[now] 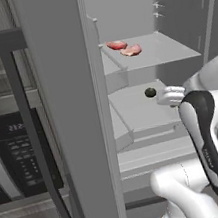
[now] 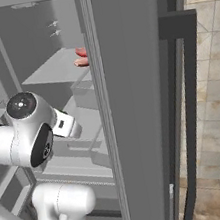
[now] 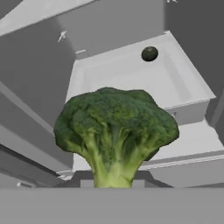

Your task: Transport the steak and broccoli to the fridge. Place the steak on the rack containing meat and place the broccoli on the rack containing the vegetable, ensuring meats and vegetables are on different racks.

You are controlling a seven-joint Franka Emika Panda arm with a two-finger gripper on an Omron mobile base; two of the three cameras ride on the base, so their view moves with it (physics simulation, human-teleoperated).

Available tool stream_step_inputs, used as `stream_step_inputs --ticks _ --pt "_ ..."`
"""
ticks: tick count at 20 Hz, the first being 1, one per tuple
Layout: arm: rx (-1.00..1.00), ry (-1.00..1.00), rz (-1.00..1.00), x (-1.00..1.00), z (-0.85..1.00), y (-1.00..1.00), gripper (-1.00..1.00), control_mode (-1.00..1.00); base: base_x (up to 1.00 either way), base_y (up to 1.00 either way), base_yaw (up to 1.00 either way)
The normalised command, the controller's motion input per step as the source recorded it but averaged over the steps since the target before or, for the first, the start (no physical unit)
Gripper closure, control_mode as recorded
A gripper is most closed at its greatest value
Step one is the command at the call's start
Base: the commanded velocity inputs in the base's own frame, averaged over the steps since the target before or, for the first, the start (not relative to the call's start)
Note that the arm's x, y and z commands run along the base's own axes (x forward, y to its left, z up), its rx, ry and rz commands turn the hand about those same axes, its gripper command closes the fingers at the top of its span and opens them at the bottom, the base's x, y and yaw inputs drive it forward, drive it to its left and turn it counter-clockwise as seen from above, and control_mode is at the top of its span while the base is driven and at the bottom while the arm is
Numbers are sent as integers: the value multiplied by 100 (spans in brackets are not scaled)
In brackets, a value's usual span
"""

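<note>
Broccoli (image 3: 116,131) is filling the hand camera, pinched by its stem in the gripper (image 3: 113,186), facing the fridge's lower shelf (image 3: 131,78) where the dark round vegetable (image 3: 149,53) is sitting, below the meat shelf (image 1: 166,47).

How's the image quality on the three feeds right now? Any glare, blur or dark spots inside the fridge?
Left base view: flat, even light, no glare; the steak and the dark round vegetable read clearly, though soft-edged. Right base view: the fridge door edge hides most of the shelves. Hand view: the broccoli is sharp and close, blocking the lower middle; the shelf behind shows only faint shading.
</note>
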Motion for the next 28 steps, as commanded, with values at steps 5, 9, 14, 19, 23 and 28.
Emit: stream_step_inputs --ticks 5,9,14,19,23,28 --pt "-19 -4 0 51 -50 2 100 -100 0 0 0" --pt "-13 -1 0 68 -53 0 100 -100 0 0 0" --pt "-1 4 0 74 -48 0 100 -100 0 0 0" --pt "0 8 0 85 -48 0 100 -100 0 0 0" --pt "-6 0 0 85 -54 0 100 -100 0 0 0" --pt "-4 0 0 75 -39 0 100 -100 0 0 0"
